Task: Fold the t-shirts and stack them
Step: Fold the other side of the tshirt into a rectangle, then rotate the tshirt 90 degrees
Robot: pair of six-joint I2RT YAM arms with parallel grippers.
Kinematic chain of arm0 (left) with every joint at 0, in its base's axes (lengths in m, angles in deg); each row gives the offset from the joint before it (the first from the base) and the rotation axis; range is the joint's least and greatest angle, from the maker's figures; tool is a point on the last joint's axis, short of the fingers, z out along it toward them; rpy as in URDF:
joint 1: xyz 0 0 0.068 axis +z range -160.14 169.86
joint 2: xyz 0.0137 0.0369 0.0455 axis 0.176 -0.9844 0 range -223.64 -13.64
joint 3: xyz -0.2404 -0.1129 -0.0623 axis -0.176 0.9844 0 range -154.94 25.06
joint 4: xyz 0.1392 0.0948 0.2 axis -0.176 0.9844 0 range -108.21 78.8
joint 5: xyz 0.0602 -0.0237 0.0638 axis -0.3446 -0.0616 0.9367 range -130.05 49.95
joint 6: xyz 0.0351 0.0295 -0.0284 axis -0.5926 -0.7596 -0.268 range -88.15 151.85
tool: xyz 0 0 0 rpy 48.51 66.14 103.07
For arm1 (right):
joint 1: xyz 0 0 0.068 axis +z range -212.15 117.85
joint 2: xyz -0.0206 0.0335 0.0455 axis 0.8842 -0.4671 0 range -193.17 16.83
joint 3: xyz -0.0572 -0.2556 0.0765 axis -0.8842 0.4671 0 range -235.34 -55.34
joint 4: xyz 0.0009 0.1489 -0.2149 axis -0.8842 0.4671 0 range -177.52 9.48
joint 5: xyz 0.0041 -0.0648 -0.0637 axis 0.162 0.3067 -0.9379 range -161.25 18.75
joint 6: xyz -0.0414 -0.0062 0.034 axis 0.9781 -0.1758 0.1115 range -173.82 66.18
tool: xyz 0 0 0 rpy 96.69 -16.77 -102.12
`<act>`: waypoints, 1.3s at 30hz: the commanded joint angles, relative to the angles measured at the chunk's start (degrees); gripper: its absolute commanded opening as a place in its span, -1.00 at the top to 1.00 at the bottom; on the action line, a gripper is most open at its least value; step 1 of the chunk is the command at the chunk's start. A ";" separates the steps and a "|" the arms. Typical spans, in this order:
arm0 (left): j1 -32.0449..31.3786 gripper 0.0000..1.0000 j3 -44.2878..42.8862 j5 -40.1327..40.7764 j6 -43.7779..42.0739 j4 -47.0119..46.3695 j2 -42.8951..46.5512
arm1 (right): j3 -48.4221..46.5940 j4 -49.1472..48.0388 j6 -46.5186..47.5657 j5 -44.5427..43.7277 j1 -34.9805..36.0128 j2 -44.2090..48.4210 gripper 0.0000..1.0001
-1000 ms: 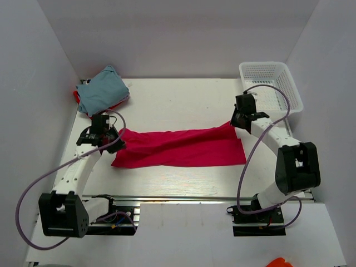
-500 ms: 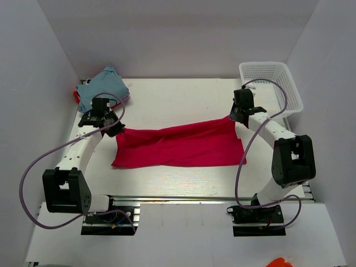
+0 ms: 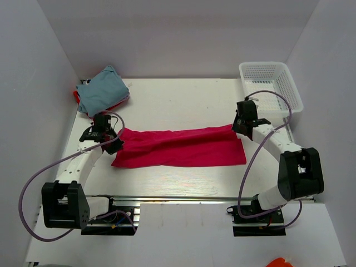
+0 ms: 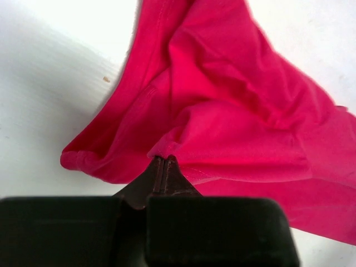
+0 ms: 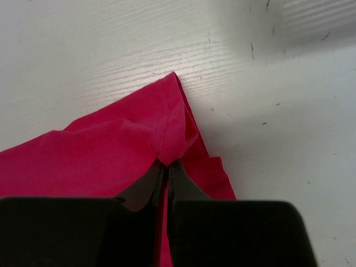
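Observation:
The magenta-pink t-shirt (image 3: pixel 181 147) lies stretched across the middle of the table, folded into a long band. My left gripper (image 3: pixel 115 135) is shut on its left end; in the left wrist view the closed jaws pinch a fold of the pink cloth (image 4: pixel 222 111) at the gripper (image 4: pixel 162 159). My right gripper (image 3: pixel 236 125) is shut on its far right corner; the right wrist view shows the gripper (image 5: pixel 166 163) pinching a bunched hem of the shirt (image 5: pixel 94 156). The light blue-grey t-shirt (image 3: pixel 101 92) lies folded at the far left corner on the red t-shirt (image 3: pixel 76 96), which shows only at its edge.
A white mesh basket (image 3: pixel 271 86) stands at the far right corner. White walls close in the table at the left, back and right. A metal rail (image 3: pixel 183 198) runs along the near edge.
Both grippers, still shut on the shirt's ends, swung toward the back of the table and then came forward and down again. The shirt's far edge rose and settled back into a flatter band.

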 commanded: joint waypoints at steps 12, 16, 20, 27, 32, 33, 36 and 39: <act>-0.88 0.61 5.36 -0.37 0.74 2.33 1.20 | 12.04 2.47 -4.53 1.74 -0.29 8.79 0.26; 0.17 -0.16 4.49 1.81 1.95 7.79 4.89 | 14.86 5.11 -5.59 -1.32 -0.29 14.39 -0.16; 0.17 -0.99 1.68 4.20 3.63 9.64 7.70 | 13.63 5.12 -4.01 -1.34 -0.11 18.54 -0.81; -1.14 -0.99 -1.23 -4.04 0.23 -1.85 4.99 | 10.73 -0.59 0.56 10.61 0.24 19.07 -0.81; -1.14 -0.99 -0.53 -23.73 -2.87 -19.41 -5.02 | 8.80 -7.62 0.57 20.62 1.56 11.70 -0.81; -1.67 -0.99 -0.53 -25.58 -2.87 -20.75 -7.04 | 8.62 -8.50 0.48 22.12 1.65 9.69 -0.81; -2.38 -0.99 -2.54 -27.27 -2.87 -21.30 -14.86 | 8.44 -9.21 -0.14 23.80 1.82 5.64 -0.81; -2.99 -0.99 -3.07 -24.74 -3.40 -19.03 -20.65 | 9.23 -9.04 -1.01 23.10 1.56 2.65 -0.81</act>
